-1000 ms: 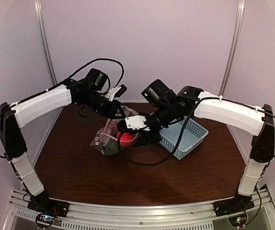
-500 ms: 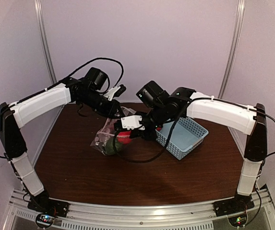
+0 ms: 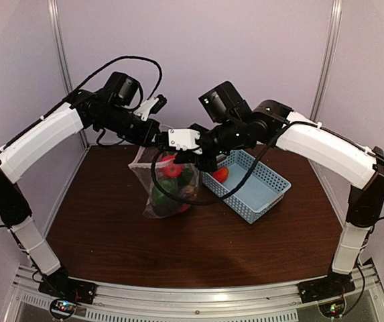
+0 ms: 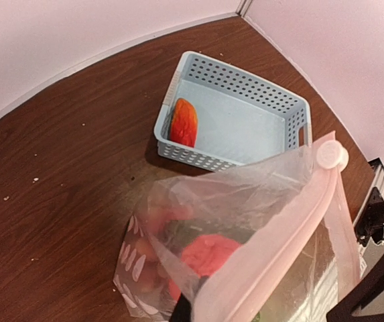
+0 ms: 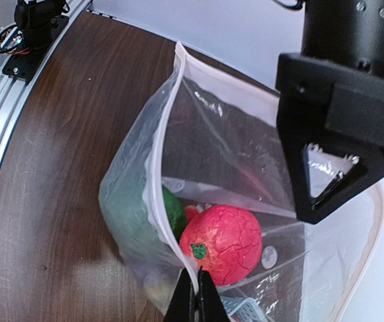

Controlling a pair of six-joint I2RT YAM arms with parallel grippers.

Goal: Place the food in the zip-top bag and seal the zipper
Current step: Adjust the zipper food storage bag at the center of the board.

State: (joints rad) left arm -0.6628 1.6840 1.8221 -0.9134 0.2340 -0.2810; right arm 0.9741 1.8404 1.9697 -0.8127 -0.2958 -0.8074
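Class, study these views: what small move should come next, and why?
Probably free the right pincer to fetch the red food lying in the basket; the left pincer also grips the bag, whose mouth gapes open, so sealing seems premature.

No writing to read in any view.
The clear crinkly plastic bag point(image 4: 259, 221) bears only pale printed spots; the light blue slotted plastic basket point(image 4: 245, 134) on the right shows no lettering.

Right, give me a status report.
Both tools shut on zip-top bag rim: left tool, right tool. Mouth open, zipper unsealed, food inside. One red piece in basket, outside bag.
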